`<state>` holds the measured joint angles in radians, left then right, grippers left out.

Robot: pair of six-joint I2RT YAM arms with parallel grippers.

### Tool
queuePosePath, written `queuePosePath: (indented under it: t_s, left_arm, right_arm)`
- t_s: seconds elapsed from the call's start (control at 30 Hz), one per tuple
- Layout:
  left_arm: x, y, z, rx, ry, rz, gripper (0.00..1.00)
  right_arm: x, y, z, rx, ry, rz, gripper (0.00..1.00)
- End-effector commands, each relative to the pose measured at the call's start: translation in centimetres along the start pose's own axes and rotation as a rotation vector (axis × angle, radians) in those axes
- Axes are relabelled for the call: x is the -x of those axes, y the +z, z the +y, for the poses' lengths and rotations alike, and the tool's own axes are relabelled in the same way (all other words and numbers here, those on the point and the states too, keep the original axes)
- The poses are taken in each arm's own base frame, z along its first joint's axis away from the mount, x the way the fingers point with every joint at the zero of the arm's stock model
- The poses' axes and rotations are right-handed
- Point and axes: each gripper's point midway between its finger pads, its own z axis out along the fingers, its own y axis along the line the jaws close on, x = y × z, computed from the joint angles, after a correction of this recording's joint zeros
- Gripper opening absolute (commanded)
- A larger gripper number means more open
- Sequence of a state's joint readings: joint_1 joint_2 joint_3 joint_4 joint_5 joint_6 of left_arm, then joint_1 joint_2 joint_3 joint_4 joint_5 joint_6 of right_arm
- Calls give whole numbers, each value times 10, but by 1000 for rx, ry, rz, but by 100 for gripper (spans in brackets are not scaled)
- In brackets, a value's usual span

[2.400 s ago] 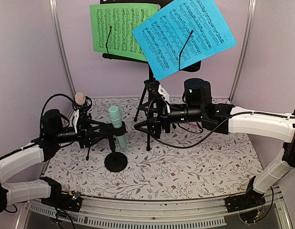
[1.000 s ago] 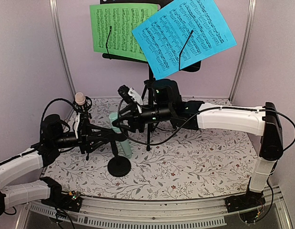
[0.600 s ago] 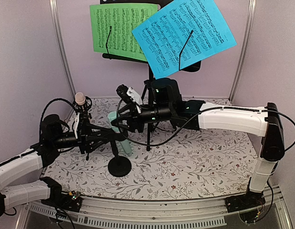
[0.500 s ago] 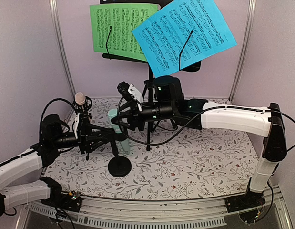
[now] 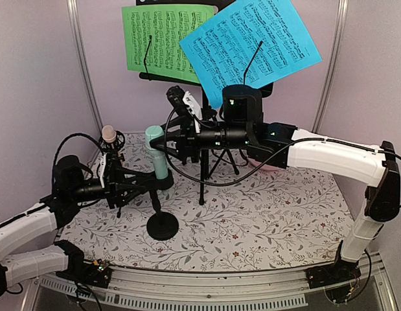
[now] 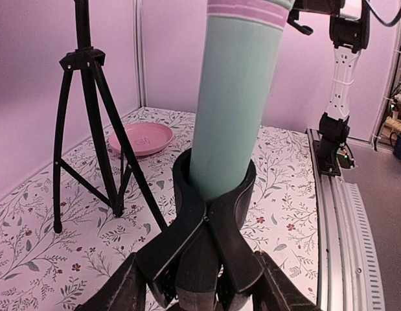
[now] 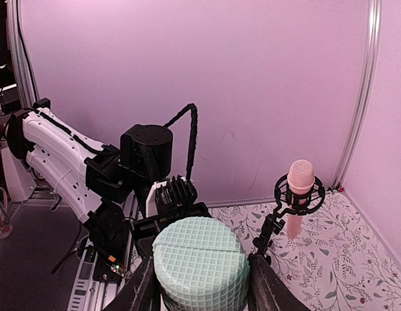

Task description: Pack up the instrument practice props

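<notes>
A mint-green toy microphone (image 5: pixel 156 154) stands upright with its lower end in the ring of a black mic support (image 5: pixel 162 183). My right gripper (image 5: pixel 162 146) is shut on the microphone's upper part; the waffled head (image 7: pixel 200 262) fills the space between the fingers. My left gripper (image 6: pixel 201 288) is shut on the support's clip (image 6: pixel 213 194) just under the microphone's barrel (image 6: pixel 236 110). A pale-pink microphone (image 5: pixel 109 135) sits in a second support at the left. Green (image 5: pixel 162 42) and blue (image 5: pixel 249 46) sheet-music pages rest on the black music desk at the back.
The support's round base (image 5: pixel 162 225) stands on the flowered table cover. The music desk's tripod (image 5: pixel 205 162) stands right behind my right gripper. A round pink dish (image 6: pixel 142 137) lies beyond the tripod legs (image 6: pixel 90 129). Purple walls close in the back and sides.
My right arm has risen and drawn back a little, lifting the mint-green microphone upward through the clip. My left gripper has kept its hold on the clip.
</notes>
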<state>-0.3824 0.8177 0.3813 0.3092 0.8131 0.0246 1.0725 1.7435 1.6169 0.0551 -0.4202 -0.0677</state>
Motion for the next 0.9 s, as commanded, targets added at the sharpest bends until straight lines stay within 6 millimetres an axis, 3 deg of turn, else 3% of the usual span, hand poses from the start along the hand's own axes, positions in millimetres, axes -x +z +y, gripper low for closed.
queuePosePath:
  t_s: [0.0, 0.37, 0.6, 0.87]
  left_arm:
    - [-5, -1, 3, 34, -28, 12, 0]
    - [-6, -2, 3, 43, -30, 13, 0]
    - [-2, 4, 2, 35, -30, 16, 0]
    - [6, 10, 3, 46, -22, 10, 0]
  right_arm:
    - [75, -27, 13, -10, -68, -171, 39]
    - [128, -60, 14, -78, -110, -294, 41]
    - [135, -67, 13, -104, -112, -306, 42]
    - [130, -95, -18, -345, -155, -230, 42]
